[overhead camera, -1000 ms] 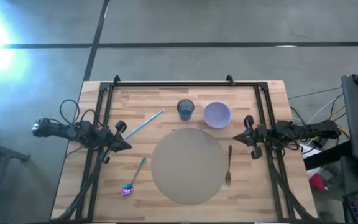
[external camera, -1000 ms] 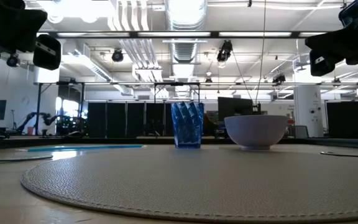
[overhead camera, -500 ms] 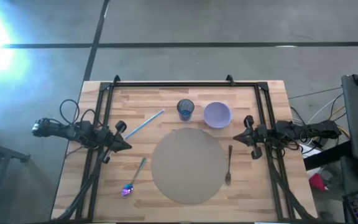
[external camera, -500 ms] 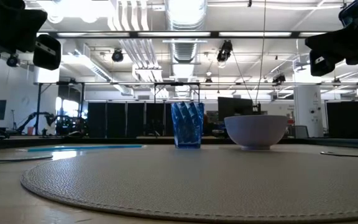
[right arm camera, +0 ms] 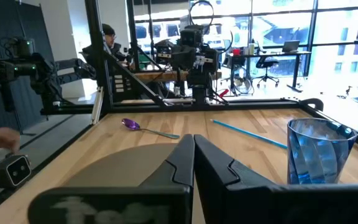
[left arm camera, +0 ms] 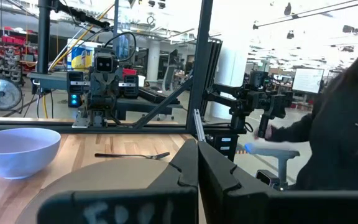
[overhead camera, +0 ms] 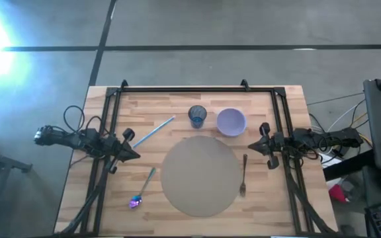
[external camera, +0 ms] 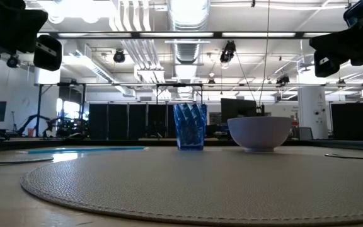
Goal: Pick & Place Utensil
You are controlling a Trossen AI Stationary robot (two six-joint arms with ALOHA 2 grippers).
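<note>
Left gripper (overhead camera: 135,156): near the left edge, fingers pressed together, empty. Right gripper (overhead camera: 251,148): near the right edge, fingers pressed together, empty. Task status: judged not yet begun; every utensil lies untouched.

Fork (overhead camera: 243,176): just beside the round mat (overhead camera: 200,175), right side. Spoon (overhead camera: 141,189): toward the near-left corner. Straw (overhead camera: 154,131), blue cup (overhead camera: 197,116), bowl (overhead camera: 231,121): toward the far edge.

Wooden table (overhead camera: 177,104): black-framed. Room: open workshop, a person (left arm camera: 347,124) beyond.

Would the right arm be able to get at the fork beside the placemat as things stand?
Probably yes: the fork lies bare on the table just below the right gripper, beside the round placemat, with nothing over it.
</note>
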